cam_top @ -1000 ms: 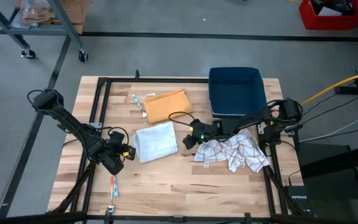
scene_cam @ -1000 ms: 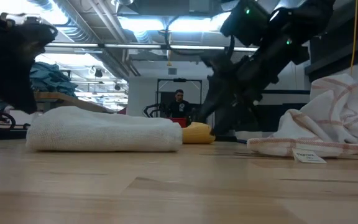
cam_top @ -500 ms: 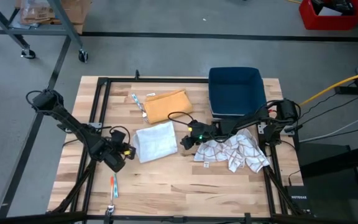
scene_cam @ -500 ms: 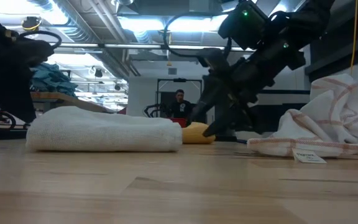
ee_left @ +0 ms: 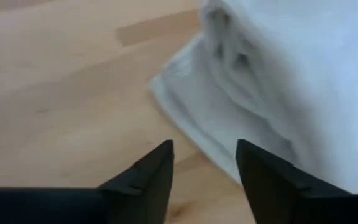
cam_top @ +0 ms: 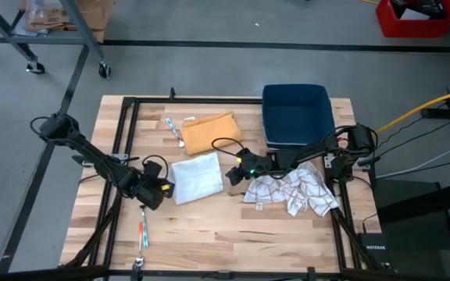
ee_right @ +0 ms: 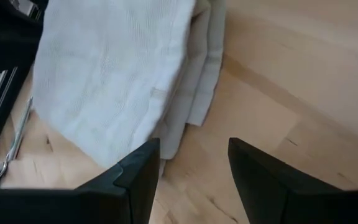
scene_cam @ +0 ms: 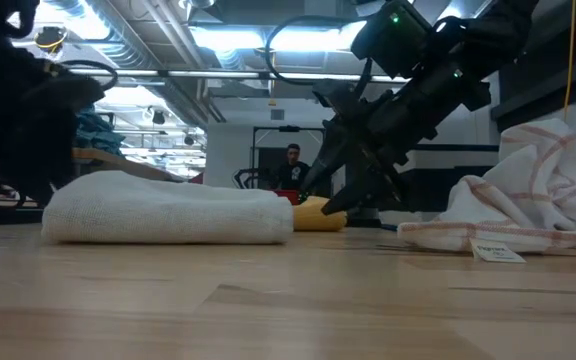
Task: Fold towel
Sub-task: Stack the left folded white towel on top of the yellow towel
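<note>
Towel [ee_left: 278, 81] edge beyond left tool [ee_left: 205, 163]

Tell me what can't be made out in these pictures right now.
- Low view: the white towel hides most of the yellow cloth.
- Low view: the left gripper is a dark shape cut off by the edge.
- High view: the small items beside the yellow cloth are too small to identify.

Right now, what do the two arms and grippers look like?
Both arms are black, thin and jointed, with black cables looping along them. The right arm shows a small green light near its wrist. The left arm has a yellow marking near the wrist. The left gripper and the right gripper each have two dark, tapered, wedge-shaped fingers.
</note>
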{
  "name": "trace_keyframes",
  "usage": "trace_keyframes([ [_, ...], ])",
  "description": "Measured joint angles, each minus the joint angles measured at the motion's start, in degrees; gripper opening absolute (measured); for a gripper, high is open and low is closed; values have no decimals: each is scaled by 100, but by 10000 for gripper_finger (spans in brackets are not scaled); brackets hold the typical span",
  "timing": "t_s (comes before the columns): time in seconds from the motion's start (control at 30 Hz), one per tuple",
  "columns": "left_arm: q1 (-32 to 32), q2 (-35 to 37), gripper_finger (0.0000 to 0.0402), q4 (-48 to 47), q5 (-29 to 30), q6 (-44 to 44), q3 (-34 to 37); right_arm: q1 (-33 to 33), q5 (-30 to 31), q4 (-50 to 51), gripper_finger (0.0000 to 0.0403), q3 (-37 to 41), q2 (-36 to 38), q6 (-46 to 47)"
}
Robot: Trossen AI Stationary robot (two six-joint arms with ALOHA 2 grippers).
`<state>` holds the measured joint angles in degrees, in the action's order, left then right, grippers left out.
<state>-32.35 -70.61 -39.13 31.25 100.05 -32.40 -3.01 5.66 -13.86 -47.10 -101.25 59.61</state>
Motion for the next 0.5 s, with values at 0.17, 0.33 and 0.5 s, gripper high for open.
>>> trace_keyframes([
  [0.17, 142, -4, 197, 648, 1, 181, 109, 3, -17, -133, 195, -2, -105, 204],
  [0.33, 213, -7, 200, 1191, -7, 775, 408, 3, -511, -874, 195, -29, -583, 619],
  [0.5, 204, -9, 200, 1180, -10, 1211, 514, 3, -675, -1018, 195, -368, -989, 775],
])
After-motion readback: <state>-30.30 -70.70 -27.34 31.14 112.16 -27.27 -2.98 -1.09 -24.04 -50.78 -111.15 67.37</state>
